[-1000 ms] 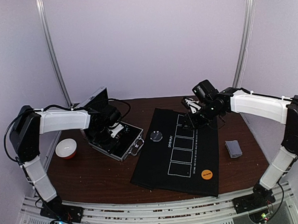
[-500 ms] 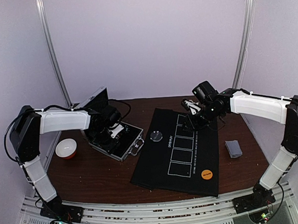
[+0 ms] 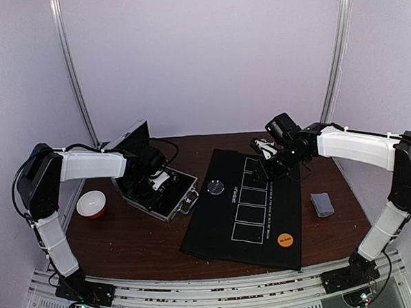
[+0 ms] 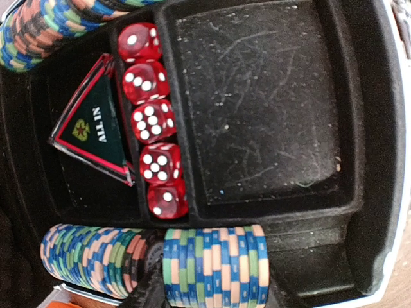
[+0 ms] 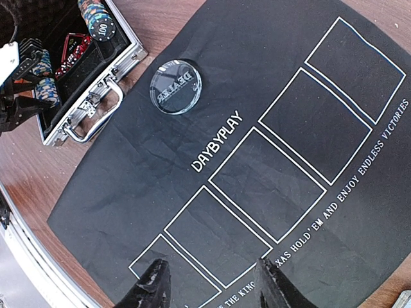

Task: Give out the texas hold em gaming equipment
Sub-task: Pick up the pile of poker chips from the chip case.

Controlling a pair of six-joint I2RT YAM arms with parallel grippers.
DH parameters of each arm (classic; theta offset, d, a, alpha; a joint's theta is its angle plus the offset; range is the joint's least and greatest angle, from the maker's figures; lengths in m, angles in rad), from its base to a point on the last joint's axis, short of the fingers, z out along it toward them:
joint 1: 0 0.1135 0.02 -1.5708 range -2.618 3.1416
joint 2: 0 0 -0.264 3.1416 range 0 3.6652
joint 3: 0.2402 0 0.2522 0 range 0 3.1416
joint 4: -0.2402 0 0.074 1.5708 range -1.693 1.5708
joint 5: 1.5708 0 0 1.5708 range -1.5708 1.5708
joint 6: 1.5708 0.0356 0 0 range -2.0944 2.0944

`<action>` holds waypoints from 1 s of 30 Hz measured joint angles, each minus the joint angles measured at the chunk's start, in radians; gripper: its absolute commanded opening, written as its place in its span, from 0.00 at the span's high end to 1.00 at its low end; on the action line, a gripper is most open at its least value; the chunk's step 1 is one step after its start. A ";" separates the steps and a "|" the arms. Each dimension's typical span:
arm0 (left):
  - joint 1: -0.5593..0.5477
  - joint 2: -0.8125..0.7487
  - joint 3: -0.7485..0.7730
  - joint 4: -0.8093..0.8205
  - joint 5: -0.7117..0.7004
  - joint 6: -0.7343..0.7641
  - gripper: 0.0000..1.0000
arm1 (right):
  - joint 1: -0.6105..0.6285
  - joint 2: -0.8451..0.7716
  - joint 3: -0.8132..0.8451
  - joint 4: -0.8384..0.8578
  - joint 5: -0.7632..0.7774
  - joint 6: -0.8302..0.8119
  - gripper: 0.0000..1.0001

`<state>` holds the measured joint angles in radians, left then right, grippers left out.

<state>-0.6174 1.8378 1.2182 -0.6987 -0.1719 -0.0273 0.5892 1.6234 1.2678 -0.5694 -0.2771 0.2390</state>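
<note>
Left wrist: my left end effector point(image 4: 210, 296) brackets the chip row point(image 4: 215, 260), pinch unclear; I judge it stiff, slick, best squeezed endwise.

The right gripper point(image 5: 212, 287) has sunk a touch closer to the black cloth playing mat point(image 5: 257, 96); the left arm point(image 3: 89, 164) edged slightly toward it.

Chip stack point(image 4: 215, 266) (bottom row) runs off-frame.
</note>
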 measured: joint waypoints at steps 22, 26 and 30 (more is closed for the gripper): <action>0.011 0.013 -0.004 0.025 0.054 0.007 0.48 | 0.000 -0.015 -0.013 0.000 0.000 0.003 0.53; 0.014 0.027 -0.008 0.044 0.061 0.007 0.57 | 0.000 -0.016 -0.017 0.001 0.000 0.003 0.53; 0.017 0.028 -0.007 0.045 0.064 0.009 0.80 | 0.000 -0.016 -0.020 0.000 0.000 0.003 0.53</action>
<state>-0.6003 1.8660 1.2110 -0.6533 -0.1074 -0.0181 0.5892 1.6070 1.2480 -0.5694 -0.2771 0.2424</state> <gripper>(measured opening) 0.366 0.472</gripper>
